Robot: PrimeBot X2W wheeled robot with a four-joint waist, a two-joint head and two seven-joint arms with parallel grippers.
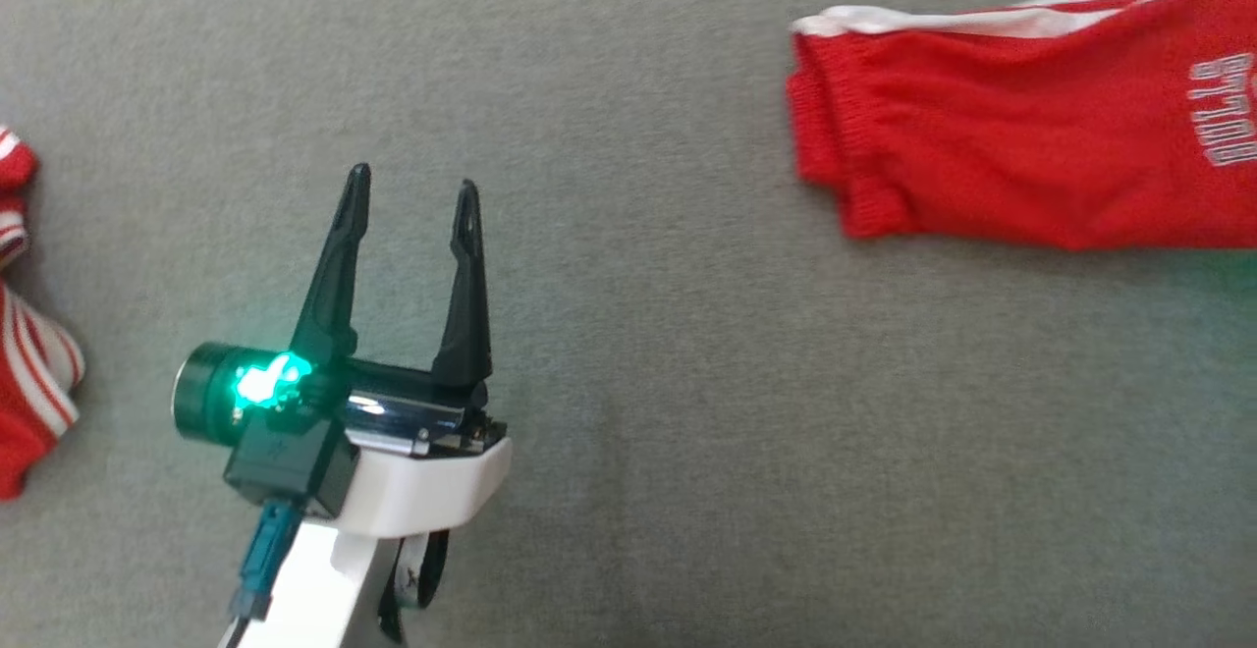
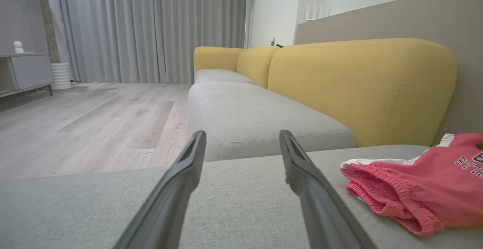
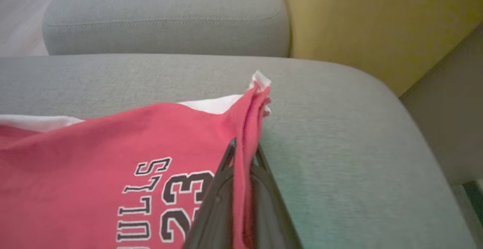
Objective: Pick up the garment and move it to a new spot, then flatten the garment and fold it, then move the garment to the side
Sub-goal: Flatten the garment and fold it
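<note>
The left pincer (image 1: pixel 413 180) hovers over the grey sofa cushion (image 1: pixel 687 452), fingers pointing forward, spread wide and empty. The right pincer (image 3: pixel 245 147) is clamped on a raised corner of the red Bulls shorts (image 1: pixel 1002 137), which lie on the cushion's right.
</note>
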